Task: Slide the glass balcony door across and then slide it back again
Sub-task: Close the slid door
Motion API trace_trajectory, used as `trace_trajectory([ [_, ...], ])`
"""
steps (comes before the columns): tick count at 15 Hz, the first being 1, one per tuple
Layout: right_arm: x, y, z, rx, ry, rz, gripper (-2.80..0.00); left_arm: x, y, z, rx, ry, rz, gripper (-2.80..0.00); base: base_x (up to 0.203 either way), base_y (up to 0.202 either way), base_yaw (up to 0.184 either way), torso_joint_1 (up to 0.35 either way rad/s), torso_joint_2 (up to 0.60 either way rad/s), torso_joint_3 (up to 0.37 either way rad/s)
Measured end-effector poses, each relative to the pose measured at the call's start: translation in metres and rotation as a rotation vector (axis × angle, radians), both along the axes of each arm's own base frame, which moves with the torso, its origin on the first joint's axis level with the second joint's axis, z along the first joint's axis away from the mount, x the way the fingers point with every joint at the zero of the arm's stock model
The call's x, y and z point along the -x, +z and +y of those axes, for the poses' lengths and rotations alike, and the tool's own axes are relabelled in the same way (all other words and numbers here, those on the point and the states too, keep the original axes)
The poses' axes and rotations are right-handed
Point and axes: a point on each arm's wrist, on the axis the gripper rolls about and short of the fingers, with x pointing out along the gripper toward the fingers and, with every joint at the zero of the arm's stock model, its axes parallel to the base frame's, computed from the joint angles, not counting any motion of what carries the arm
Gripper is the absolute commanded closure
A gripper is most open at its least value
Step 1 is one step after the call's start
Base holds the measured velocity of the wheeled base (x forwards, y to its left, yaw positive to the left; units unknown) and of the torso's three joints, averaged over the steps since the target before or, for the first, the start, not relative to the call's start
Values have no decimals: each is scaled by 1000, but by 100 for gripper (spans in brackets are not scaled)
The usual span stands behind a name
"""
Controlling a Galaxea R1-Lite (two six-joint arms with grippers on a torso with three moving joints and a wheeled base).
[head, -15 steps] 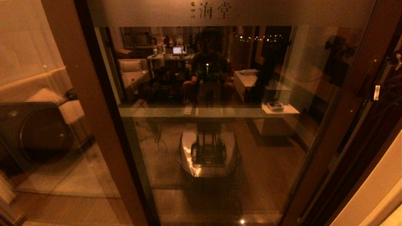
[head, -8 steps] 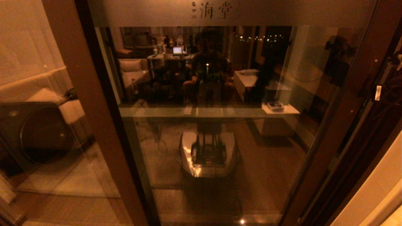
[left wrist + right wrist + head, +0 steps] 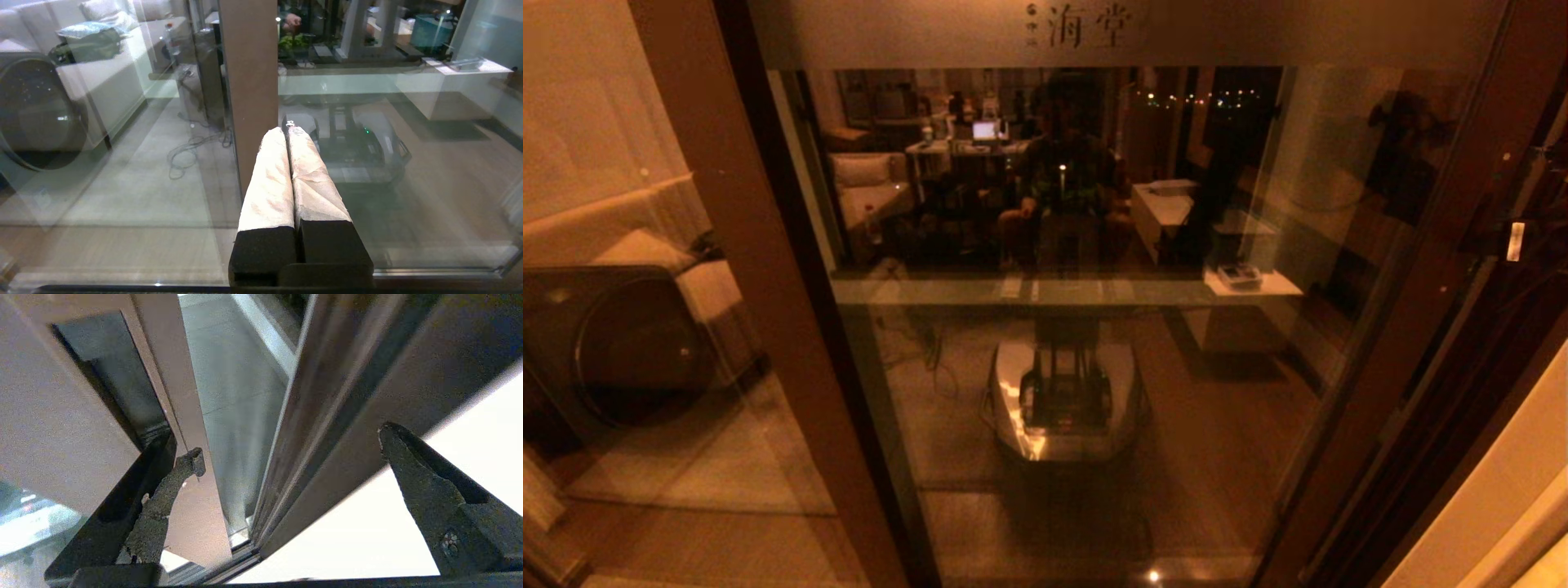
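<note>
The glass balcony door [image 3: 1094, 367] fills the head view, with a frosted top band and a brown frame. Its right stile [image 3: 1445, 245] stands close to the dark jamb [image 3: 1494, 392], and in the right wrist view only a narrow gap [image 3: 239, 416] separates them. My right gripper [image 3: 290, 445] is open. One finger [image 3: 175, 477] sits against the stile's edge beside the dark handle recess [image 3: 114, 396], and the other finger [image 3: 429, 490] hangs over the white wall. My left gripper [image 3: 286, 130] is shut and empty, its white-wrapped tips close to the glass beside a brown stile [image 3: 249, 81].
A washing machine with a round door [image 3: 629, 351] stands behind the left glass panel. A pale wall [image 3: 1503, 506] borders the jamb on the right. The glass mirrors my own base [image 3: 1062, 400] and the room behind me.
The door and the right gripper on its stile have shifted slightly to the right. The left gripper stays shut.
</note>
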Motion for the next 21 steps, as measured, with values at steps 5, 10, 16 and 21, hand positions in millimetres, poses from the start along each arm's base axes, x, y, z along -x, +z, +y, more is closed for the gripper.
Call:
trace_trajectory([
  [5, 15, 13, 10, -8, 40, -36, -280, 0, 0, 0, 0, 0, 0, 0, 0, 0, 0, 0, 0, 0],
  [10, 38, 25, 24, -10, 86, -66, -280, 0, 0, 0, 1, 0, 0, 0, 0, 0, 0, 0, 0, 0],
  [16, 66, 46, 58, -14, 166, -132, 0, 0, 0, 0, 1, -1, 0, 0, 0, 0, 0, 0, 0, 0],
  [21, 68, 57, 75, 19, 207, -156, 0, 0, 0, 0, 1, 0, 0, 0, 0, 0, 0, 0, 0, 0],
])
